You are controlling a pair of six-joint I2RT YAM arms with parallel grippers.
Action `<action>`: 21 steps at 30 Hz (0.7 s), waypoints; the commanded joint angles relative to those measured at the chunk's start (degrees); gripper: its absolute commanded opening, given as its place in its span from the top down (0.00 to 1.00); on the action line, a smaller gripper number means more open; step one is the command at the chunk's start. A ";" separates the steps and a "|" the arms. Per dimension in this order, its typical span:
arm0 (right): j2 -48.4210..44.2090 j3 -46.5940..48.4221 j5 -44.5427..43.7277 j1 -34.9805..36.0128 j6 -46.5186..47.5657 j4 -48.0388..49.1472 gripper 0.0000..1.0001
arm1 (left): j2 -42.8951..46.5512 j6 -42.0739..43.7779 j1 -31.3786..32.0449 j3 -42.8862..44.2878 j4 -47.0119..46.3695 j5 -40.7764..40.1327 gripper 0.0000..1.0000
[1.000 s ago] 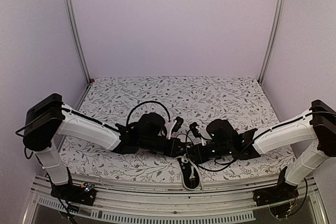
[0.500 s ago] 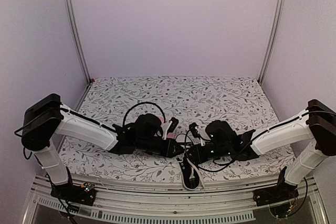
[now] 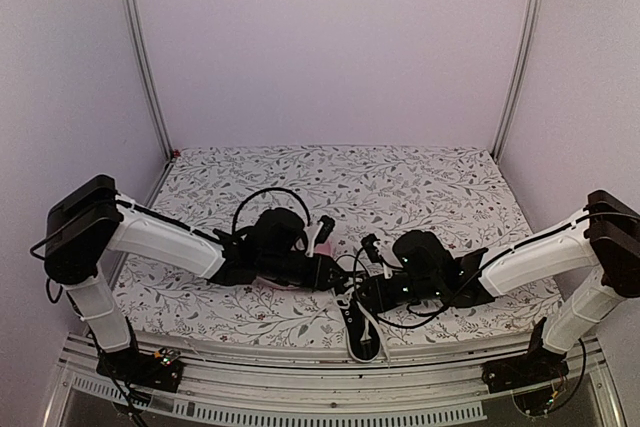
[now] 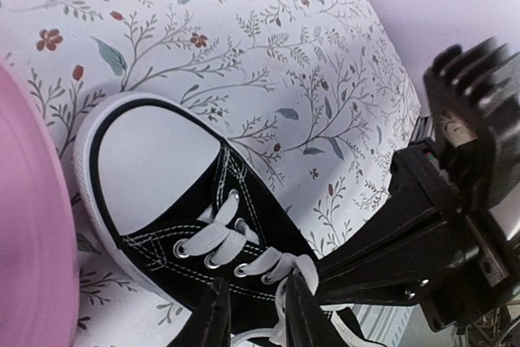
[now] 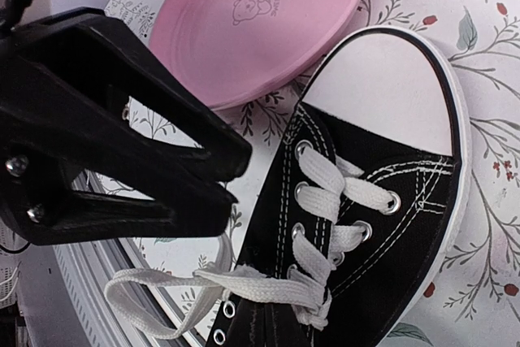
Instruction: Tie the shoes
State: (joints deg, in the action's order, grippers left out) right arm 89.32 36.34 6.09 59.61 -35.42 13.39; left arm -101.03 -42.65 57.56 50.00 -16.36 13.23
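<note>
Black sneaker [image 3: 365, 339] at the surface's [image 3: 400, 177] 6 o'clock edge, toe cap pointing to 12.
The left fingers [image 4: 213, 318] are slightly spread, a strand of white lace [image 5: 325, 180] hanging in their gap. The right fingers [image 4: 374, 253] are pressed together, tips at the lace; whether they pinch it cannot be told. A pink plate [image 5: 260, 22] lies near the toe at 11 o'clock.

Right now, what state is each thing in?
sneaker: upright on its sole.
laces: threaded, no bow, ends loose.
left claw: open, one of the laces passing through it.
right claw: shut, tip at the laces.
pink plate: lying flat, visible part bare.
</note>
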 commanded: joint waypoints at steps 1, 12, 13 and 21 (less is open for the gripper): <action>-1.42 -1.09 -1.09 0.29 -0.69 0.94 0.98 | -3.51 1.51 -0.55 3.01 0.86 4.41 0.78; -1.69 -1.27 -1.34 0.30 -0.79 0.85 0.98 | -5.50 0.07 -0.22 1.57 -5.78 9.78 0.82; -1.65 -1.26 -1.36 0.27 -0.75 0.85 0.98 | -5.71 -0.18 -0.08 1.39 -6.60 10.01 0.82; -1.43 -1.13 -1.36 0.25 -0.79 0.85 0.98 | -7.37 -1.07 1.27 0.94 -8.63 11.57 0.84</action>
State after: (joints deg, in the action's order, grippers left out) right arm 88.99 35.83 6.07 59.64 -36.01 13.30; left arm -107.02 -43.27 57.95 51.68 -22.90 22.92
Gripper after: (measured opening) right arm 0.023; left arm 0.163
